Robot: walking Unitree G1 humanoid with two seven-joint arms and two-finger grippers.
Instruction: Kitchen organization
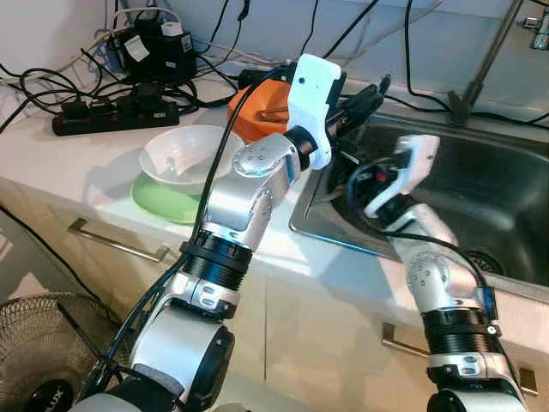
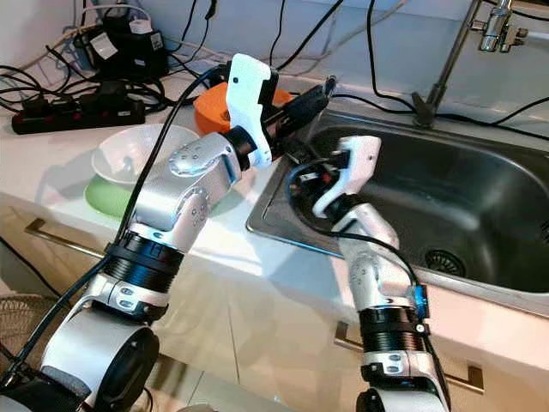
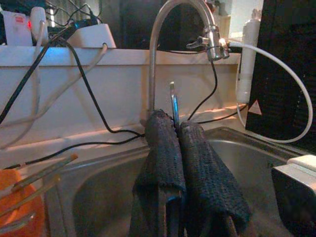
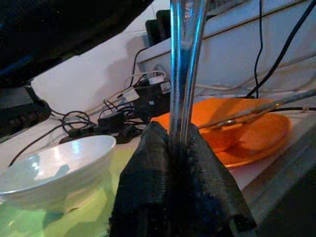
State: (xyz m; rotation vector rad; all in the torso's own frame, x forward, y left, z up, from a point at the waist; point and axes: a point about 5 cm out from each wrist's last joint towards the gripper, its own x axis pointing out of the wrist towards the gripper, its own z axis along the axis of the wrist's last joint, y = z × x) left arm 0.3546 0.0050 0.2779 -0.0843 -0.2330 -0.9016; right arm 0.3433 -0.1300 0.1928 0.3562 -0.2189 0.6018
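- Sink (image 2: pixel 480 184) of steel, set into the white surface (image 1: pixel 77 163), serves as landmark.
- Left gripper (image 3: pixel 174 129) is above the sink's near-left corner, clamped on a thin metal utensil (image 3: pixel 173 106).
- Right gripper (image 4: pixel 178 143) is just inside the sink's left edge, pinching a shiny metal handle (image 4: pixel 185 59).
- White bowl (image 1: pixel 189 157) sits on a green plate (image 1: pixel 163 199) left of the sink; an orange dish (image 4: pixel 247 126) lies behind them.

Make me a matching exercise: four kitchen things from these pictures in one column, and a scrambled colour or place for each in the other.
Things:
1. bowl
2. dish
3. power strip
4. faucet

Descriptions:
A. orange, holds metal utensils
B. black, on the counter by the wall
C. white, sits on a green plate
D. curved metal, behind the sink

Pairs: 1-C, 2-A, 3-B, 4-D
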